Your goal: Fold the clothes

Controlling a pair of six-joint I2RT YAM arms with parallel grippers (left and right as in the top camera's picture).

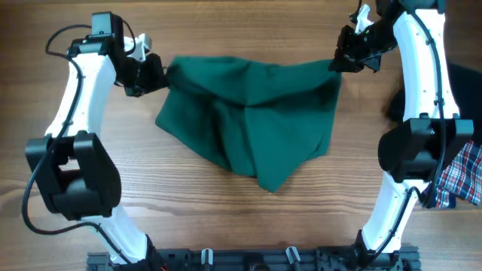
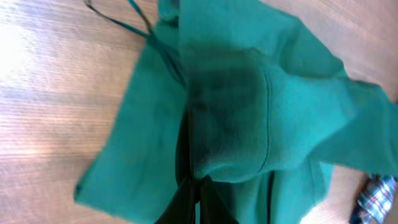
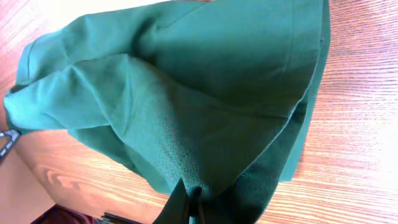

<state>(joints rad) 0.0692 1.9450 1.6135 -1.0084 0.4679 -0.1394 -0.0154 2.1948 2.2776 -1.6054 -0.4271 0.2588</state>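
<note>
The clothes (image 1: 248, 120) are one plain dark green garment, stretched between both arms over the wooden table, its top edge lifted and its lower part sagging onto the wood. My left gripper (image 1: 160, 74) is shut on the garment's upper left corner. At the upper right corner my right gripper (image 1: 339, 62) is shut on the fabric too. In the left wrist view the green clothes (image 2: 249, 106) bunch over the left gripper (image 2: 198, 186). The right wrist view shows the clothes (image 3: 199, 93) draping from the pinched right gripper (image 3: 194, 198).
A red-white-blue plaid cloth (image 1: 461, 177) lies at the right edge, with a dark garment (image 1: 465, 90) behind the right arm. The plaid cloth (image 2: 375, 198) also shows in the left wrist view. Bare wooden table (image 1: 226, 218) lies in front of the garment.
</note>
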